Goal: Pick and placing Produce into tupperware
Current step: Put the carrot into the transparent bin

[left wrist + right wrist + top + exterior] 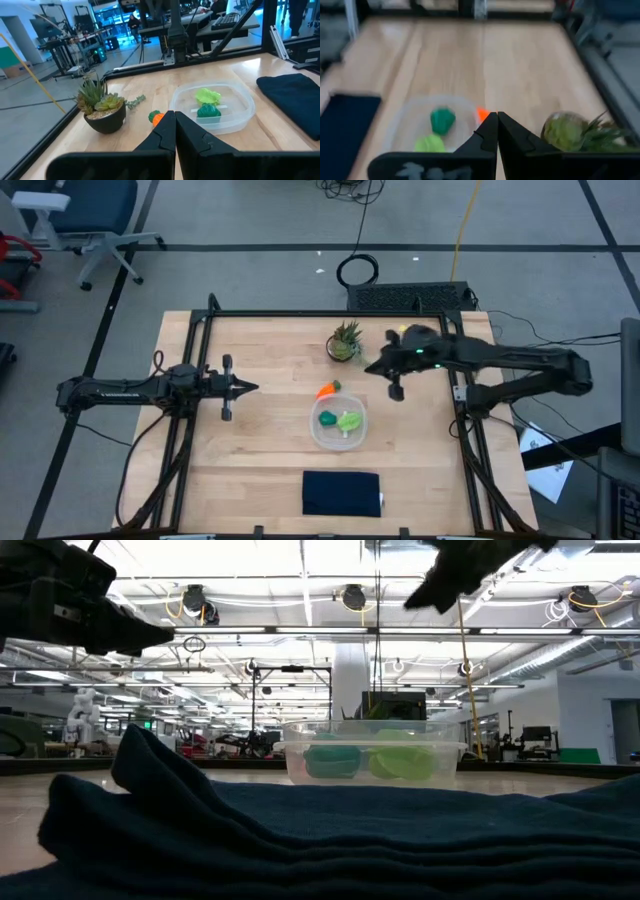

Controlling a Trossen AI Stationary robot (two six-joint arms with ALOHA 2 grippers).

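We are seeing bare wood lying open across the left half of the table point(250, 460) and along its right edge. Near centre, the tupperware point(339, 423) is sitting with the carrot point(327, 390) touching its upper-left rim. The plant point(345, 341) is standing above them, the right gripper point(368, 367) hanging just beside it. The cloth point(341, 492) is blocking the lower centre.
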